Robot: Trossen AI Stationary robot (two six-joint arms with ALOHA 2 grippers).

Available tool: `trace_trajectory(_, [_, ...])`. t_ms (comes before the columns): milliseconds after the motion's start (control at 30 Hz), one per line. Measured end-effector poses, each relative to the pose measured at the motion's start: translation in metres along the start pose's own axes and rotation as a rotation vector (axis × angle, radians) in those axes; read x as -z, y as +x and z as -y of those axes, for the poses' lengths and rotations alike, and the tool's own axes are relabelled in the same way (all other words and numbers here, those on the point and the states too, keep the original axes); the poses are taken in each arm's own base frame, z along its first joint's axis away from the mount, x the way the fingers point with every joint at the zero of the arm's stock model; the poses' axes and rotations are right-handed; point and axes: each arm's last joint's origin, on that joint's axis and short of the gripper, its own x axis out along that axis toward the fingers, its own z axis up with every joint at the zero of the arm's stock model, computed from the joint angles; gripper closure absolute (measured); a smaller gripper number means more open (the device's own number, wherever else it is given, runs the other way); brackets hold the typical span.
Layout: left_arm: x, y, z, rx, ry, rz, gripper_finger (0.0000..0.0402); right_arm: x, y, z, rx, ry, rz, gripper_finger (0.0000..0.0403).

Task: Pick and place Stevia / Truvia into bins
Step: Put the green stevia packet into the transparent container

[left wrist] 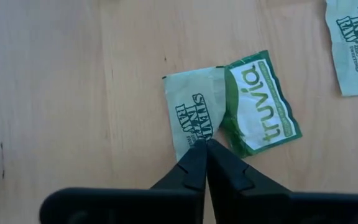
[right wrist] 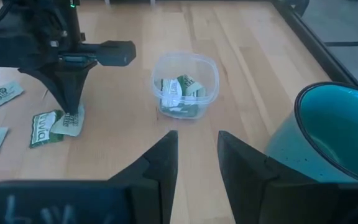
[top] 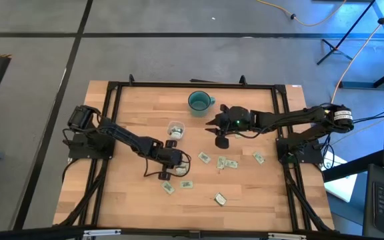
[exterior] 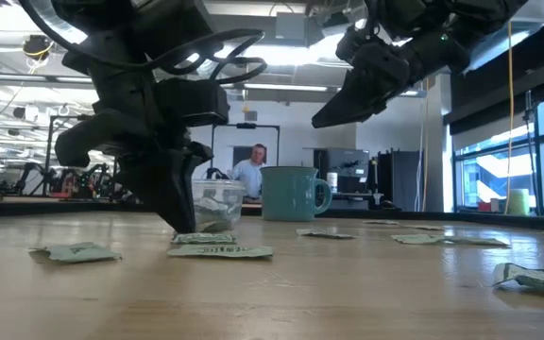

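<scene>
A single packet (top: 220, 198) lies nearest the front edge of the wooden table (top: 132, 207), well apart from the others. Farther back, 2 more packets (top: 178, 185) lie side by side left of the middle.

Just behind them the left gripper (top: 173, 169) points down at a slant at the table. Its fingers (left wrist: 194, 163) are pressed together with no gap, pinching the edge of a pale Stevia packet (left wrist: 192, 112). A green and white Truvia packet (left wrist: 260, 102) lies against that one, overlapping its edge. In the low view the gripper tips meet the tabletop right at these 2 packets (exterior: 217, 244).

The clear bin (top: 176, 129) stands beyond the left gripper, near the table's middle, and several packets (right wrist: 178, 94) already rest inside it. The teal mug (top: 199, 101) stands upright farther back and slightly to the right of the bin, the 2 apart.

The right gripper (top: 219, 127) hangs in the air to the right of the bin and mug, clear of the table, as the low view shows. Its fingers (right wrist: 160, 163) are spread with a clear gap between them and hold nothing.

To the right of the left gripper, a loose group of about 4 packets (top: 224, 162) lies scattered on the wood. In the room behind the table a person (exterior: 251, 166) sits.
</scene>
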Motion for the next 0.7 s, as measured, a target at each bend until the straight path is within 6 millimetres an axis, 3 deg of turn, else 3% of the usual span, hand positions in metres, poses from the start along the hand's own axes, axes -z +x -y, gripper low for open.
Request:
trace_trajectory(200, [0.002, -0.019, -0.002, 0.007, -0.002, 0.002, 0.0399, 0.001, 0.000, 0.000, -0.001, -0.004, -0.007, 0.0286])
trace_trajectory(433, [-0.008, -0.072, -0.010, -0.120, -0.011, 0.153, 0.0400, 0.002, 0.000, 0.000, -0.001, -0.017, -0.022, 0.0286])
trace_trajectory(533, [-0.012, -0.091, -0.020, -0.250, -0.009, 0.226, 0.0399, 0.002, 0.000, 0.000, -0.001, -0.029, -0.021, 0.0286])
trace_trajectory(700, [-0.012, -0.096, -0.047, -0.349, -0.013, 0.219, 0.0399, 0.002, 0.000, 0.000, -0.001, -0.030, -0.021, 0.0286])
